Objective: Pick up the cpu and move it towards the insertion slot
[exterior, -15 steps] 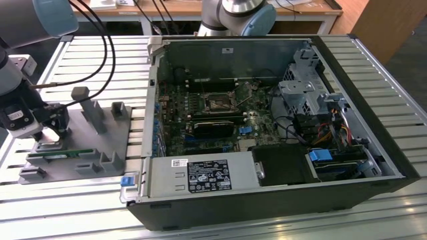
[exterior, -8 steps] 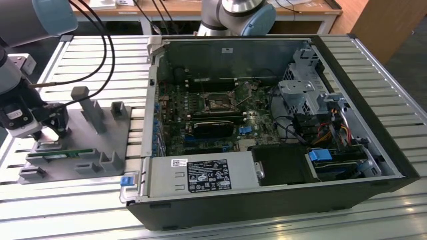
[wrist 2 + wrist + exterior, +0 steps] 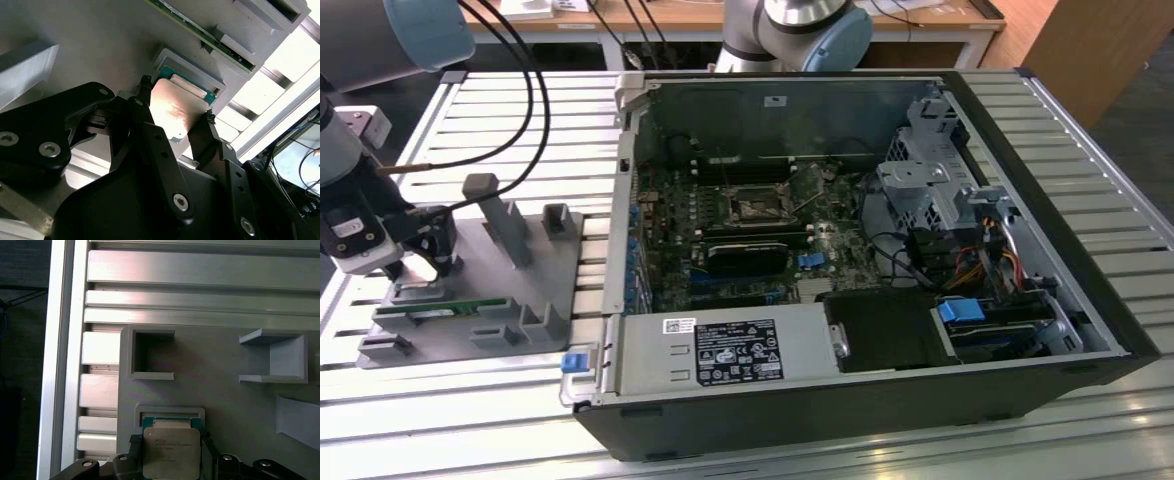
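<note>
The cpu [image 3: 169, 452] is a flat square chip with a silvery top [image 3: 172, 107] and a thin green rim. It lies at the square pocket [image 3: 170, 412] of a grey fixture [image 3: 520, 275]. My gripper [image 3: 427, 270] hangs over the fixture at the exterior view's left. In both wrist views its black fingers [image 3: 145, 87] press against two opposite edges of the chip, so the gripper [image 3: 176, 100] is shut on it. The insertion slot [image 3: 754, 207] is a dark square socket in a metal frame on the motherboard inside the open computer case, well off toward the exterior view's right.
The open case [image 3: 720, 400] lies on a slatted metal table [image 3: 520, 110]. A green memory stick [image 3: 447, 308] sits in the fixture beside the gripper, and grey posts [image 3: 500, 215] stand up from it. Cables [image 3: 520, 80] trail from the arm. Drive cages and wires [image 3: 961, 240] crowd the case's right side.
</note>
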### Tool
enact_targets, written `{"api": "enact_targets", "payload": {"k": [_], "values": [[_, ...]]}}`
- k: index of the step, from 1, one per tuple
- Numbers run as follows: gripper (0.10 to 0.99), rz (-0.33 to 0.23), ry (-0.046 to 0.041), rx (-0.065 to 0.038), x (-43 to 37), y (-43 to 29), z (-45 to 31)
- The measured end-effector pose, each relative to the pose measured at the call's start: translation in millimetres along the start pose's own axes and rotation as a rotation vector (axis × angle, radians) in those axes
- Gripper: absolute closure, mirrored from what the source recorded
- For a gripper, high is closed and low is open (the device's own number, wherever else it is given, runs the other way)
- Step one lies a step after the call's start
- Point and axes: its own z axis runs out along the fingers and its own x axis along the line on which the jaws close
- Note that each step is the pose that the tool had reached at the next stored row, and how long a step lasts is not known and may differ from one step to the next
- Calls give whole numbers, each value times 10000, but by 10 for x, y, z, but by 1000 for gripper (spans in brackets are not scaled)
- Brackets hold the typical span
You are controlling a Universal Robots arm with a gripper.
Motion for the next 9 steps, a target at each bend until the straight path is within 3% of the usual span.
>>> {"api": "enact_targets", "payload": {"k": [9], "values": [[541,0,0,0,0,1,-17]]}}
